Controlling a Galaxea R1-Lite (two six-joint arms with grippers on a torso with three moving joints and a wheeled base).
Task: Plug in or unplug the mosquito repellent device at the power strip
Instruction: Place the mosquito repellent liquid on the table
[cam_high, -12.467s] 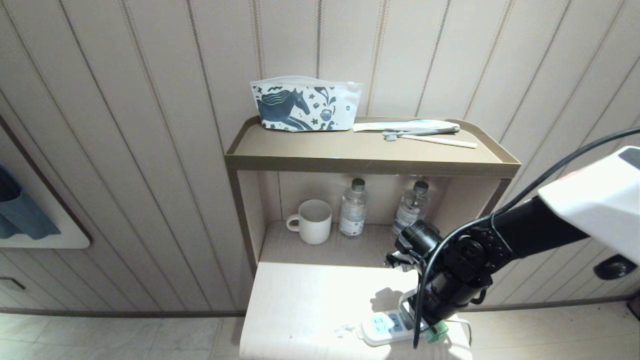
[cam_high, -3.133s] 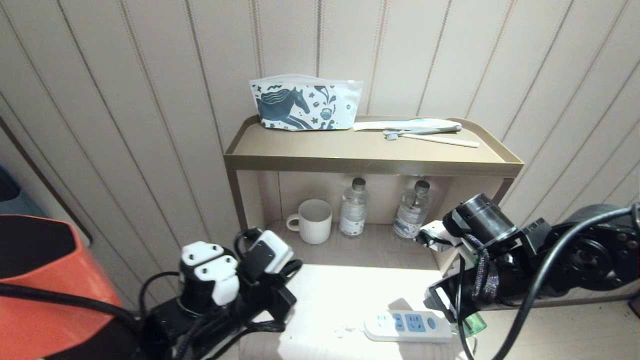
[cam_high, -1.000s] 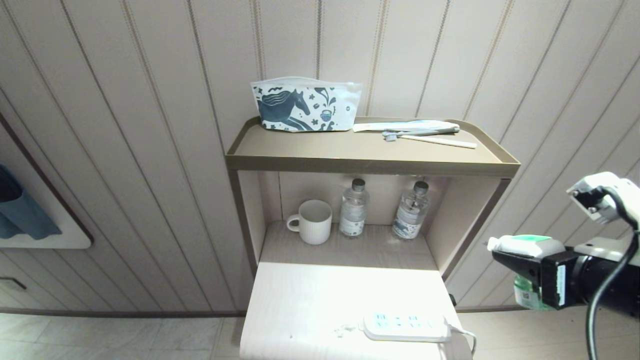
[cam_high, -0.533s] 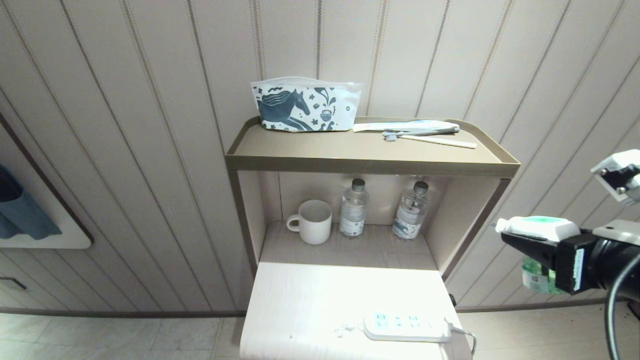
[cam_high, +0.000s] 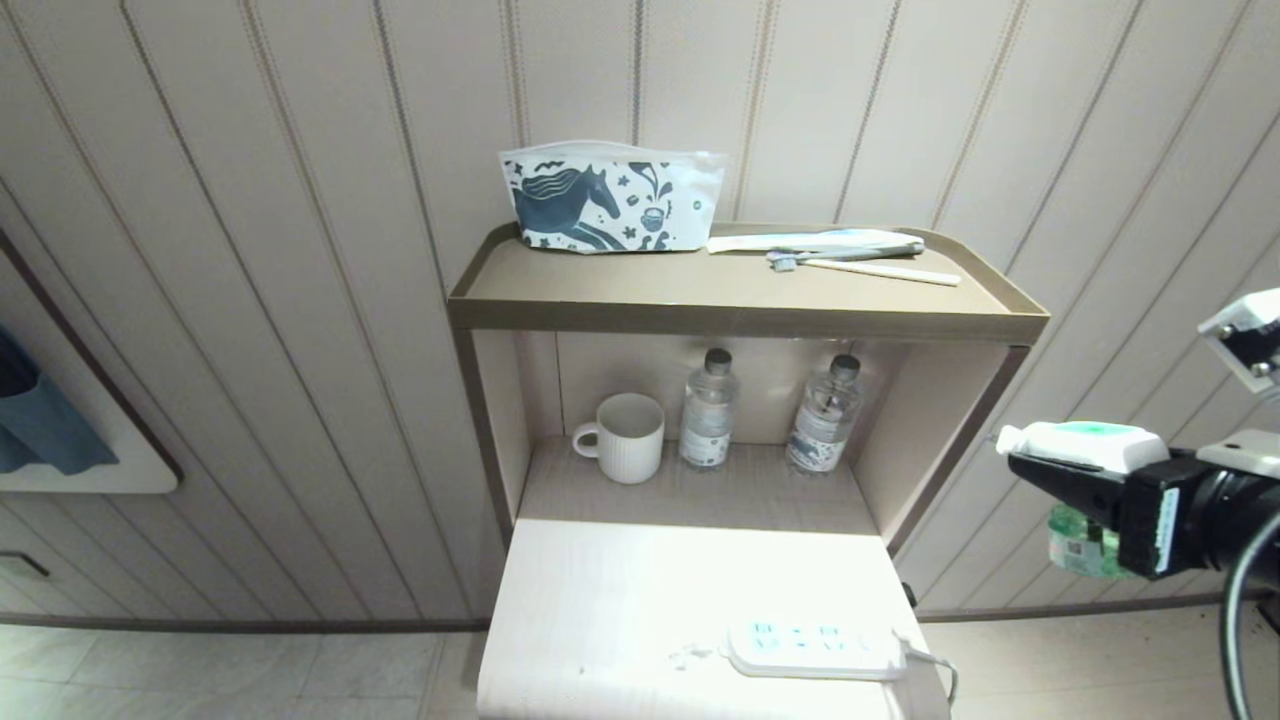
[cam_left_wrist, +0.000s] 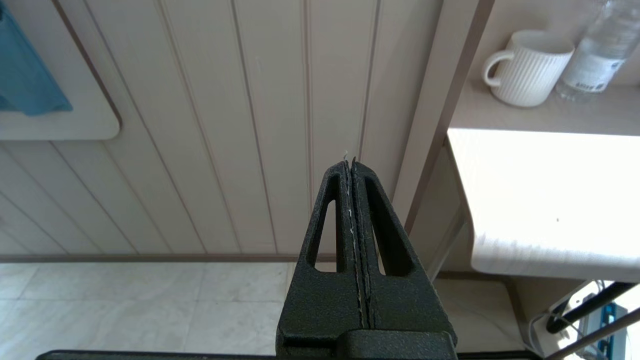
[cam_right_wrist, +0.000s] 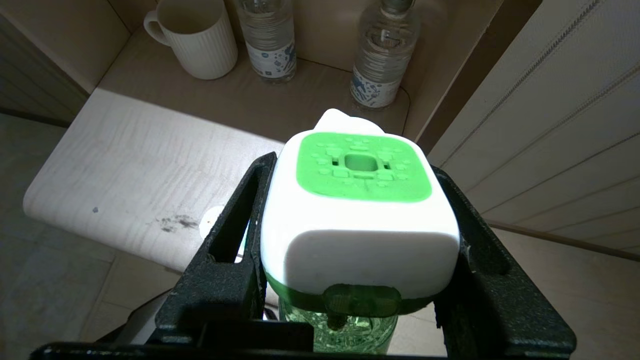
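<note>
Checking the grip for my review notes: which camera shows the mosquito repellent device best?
The right wrist view: the mosquito repellent device fills the frame, white head clamped in the right gripper. The head view shows it small and side-on at the right edge; the left wrist view does not show it.

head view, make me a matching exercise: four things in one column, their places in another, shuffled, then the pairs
Things:
1. mosquito repellent device
2. power strip
3. white ribbed mug
4. horse-print pouch

Places:
A. top tray of the shelf, against the wall
B. near edge of the pale tabletop
C. held off the table in the right hand
D. lower shelf, left of the two water bottles

Pairs: 1-C, 2-B, 3-D, 4-A
</note>
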